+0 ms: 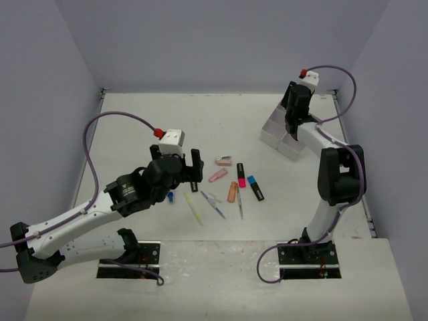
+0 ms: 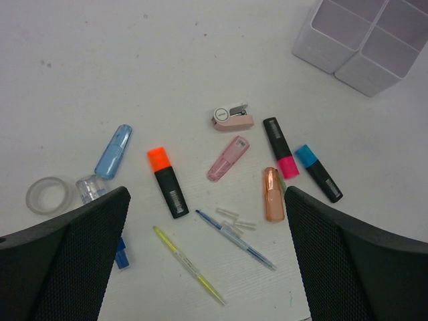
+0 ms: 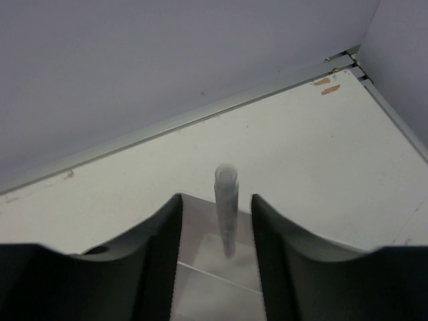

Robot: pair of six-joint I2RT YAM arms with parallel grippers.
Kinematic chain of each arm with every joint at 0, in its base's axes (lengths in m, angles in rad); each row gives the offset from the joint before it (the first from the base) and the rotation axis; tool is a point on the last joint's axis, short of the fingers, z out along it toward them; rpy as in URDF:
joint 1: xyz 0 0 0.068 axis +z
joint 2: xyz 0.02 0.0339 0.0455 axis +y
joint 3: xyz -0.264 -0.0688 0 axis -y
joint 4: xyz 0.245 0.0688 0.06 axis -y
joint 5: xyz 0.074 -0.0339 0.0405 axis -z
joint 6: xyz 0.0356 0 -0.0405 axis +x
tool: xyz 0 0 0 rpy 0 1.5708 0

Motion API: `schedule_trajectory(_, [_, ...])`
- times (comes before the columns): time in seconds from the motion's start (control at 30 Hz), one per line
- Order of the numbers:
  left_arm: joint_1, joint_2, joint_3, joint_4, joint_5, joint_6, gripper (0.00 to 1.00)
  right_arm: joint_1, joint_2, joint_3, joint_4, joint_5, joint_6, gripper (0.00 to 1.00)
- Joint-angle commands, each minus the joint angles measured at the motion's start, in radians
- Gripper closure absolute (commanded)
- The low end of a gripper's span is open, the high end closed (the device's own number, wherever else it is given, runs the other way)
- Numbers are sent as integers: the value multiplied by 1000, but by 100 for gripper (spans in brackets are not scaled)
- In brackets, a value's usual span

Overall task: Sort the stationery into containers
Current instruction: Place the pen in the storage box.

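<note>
The stationery lies loose under my left gripper (image 2: 206, 200), which hovers open above it with nothing between its fingers. There I see an orange-capped highlighter (image 2: 168, 182), a pink-capped one (image 2: 281, 147), a blue-capped one (image 2: 319, 173), a blue pen (image 2: 234, 239), a yellow pen (image 2: 189, 265) and a clear tape roll (image 2: 48, 195). My right gripper (image 3: 215, 198) stands over the white divided tray (image 1: 275, 137), jaws apart. A blurred thin pen (image 3: 226, 200) hangs upright between them, touching neither finger, its tip in a compartment.
A pink eraser-like piece (image 2: 233, 118), a pink tube (image 2: 227, 158), an orange tube (image 2: 273, 194) and a light-blue one (image 2: 114, 151) also lie in the pile. The tray (image 2: 328, 57) sits at the back right near the wall. Grey walls enclose the table.
</note>
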Motion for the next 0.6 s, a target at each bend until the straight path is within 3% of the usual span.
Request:
schedule_trajectory(0.0, [3, -19, -19, -1, 0, -15, 0, -6, -1, 42, 21, -2, 0, 42])
schedule_trajectory(0.17, [3, -25, -22, -34, -16, -34, 0, 0, -67, 74, -91, -49, 10, 39])
schedule_trajectory(0.23, [6, -28, -13, -73, -45, -63, 0, 17, -134, 93, -184, -88, 16, 44])
schedule_trajectory(0.43, [67, 10, 55, -317, -182, -234, 0, 272, -353, 125, -816, -191, 188, 60])
schedule_trajectory(0.57, [107, 16, 65, -398, -189, -282, 0, 454, -435, -57, -918, -241, 316, 66])
